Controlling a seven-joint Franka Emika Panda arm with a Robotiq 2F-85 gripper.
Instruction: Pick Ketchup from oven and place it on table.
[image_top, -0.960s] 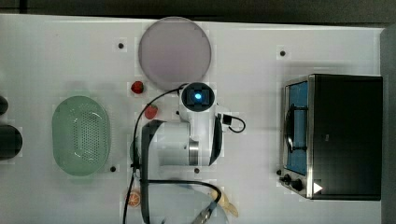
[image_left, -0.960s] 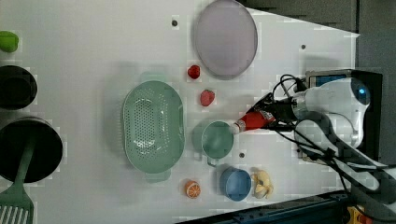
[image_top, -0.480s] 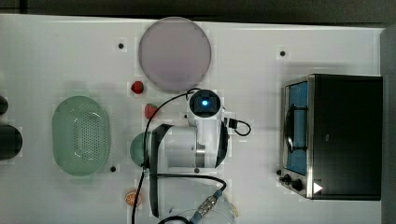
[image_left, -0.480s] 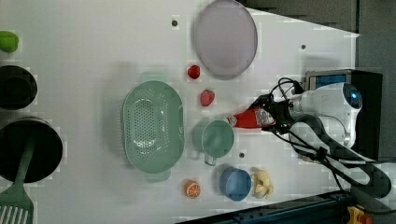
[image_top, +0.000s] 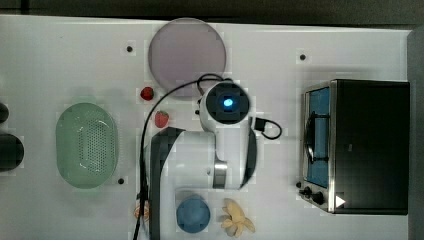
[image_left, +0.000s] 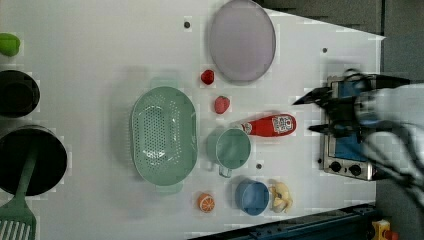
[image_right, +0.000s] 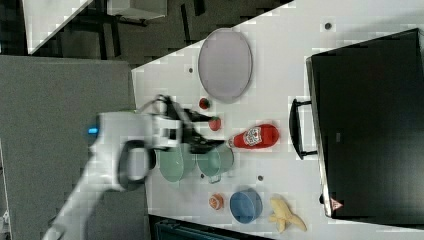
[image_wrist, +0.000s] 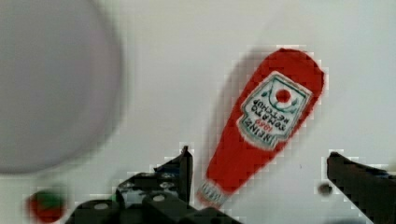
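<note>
In the left view, going from left to right, the green colander (image_left: 163, 134) is met first, then the green cup (image_left: 230, 148), then the Ketchup (image_left: 267, 125), then the gripper (image_left: 315, 114) and last the oven (image_left: 347, 130). The Ketchup is seen lying flat on the white table (image_left: 100, 60), label up, with its white cap just beside the rim of the green cup and its wide end turned toward the oven. It is judged that the bottle was laid on its side because a slim bottle is steadier lying than standing, and that the placing part of the task is done.

In the wrist view the Ketchup (image_wrist: 261, 126) lies on the table between the 2 fingers (image_wrist: 180, 170), which are spread wide and touch nothing; the gripper (image_wrist: 257, 168) is empty and held above the bottle's cap end.

In the right view the gripper (image_right: 202, 132) appears near the 2 strawberries (image_right: 214, 123), apart from the Ketchup (image_right: 254, 135).

In the top view the bottle is covered by the arm (image_top: 215, 150). The oven door is closed. In the left view the arm is smeared by motion, and the oven is partly covered by it.
</note>
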